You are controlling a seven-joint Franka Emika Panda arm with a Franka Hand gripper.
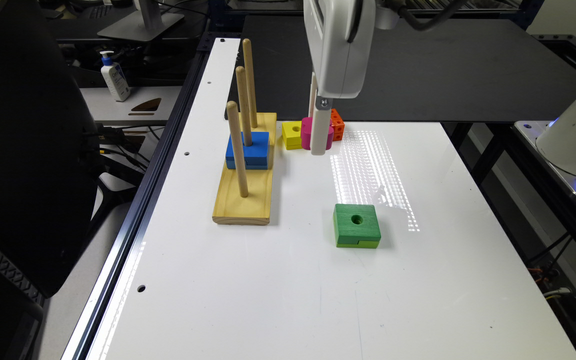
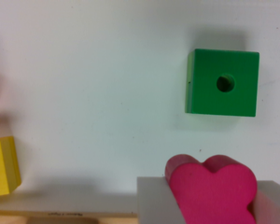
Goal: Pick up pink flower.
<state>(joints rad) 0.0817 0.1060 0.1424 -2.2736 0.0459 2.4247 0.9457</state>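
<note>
Arm, end section: a glossy white-grey moulded housing with rounded corners, boxy in outline, with a dark curved seam line running down its face. A black cable runs off from its upper part toward the exterior view's right, beside a pale grey rounded joint piece. At the lower edge sits a small metal screw fitting in a grey bracket. Claw [image 1: 319,142]: below the housing hang pale, off-white fingers [image 1: 321,131], flat-sided and square-ended, plain and unmarked. In the wrist view the fingers [image 2: 154,200] appear as light grey, matte, rectangular slabs with straight edges.
</note>
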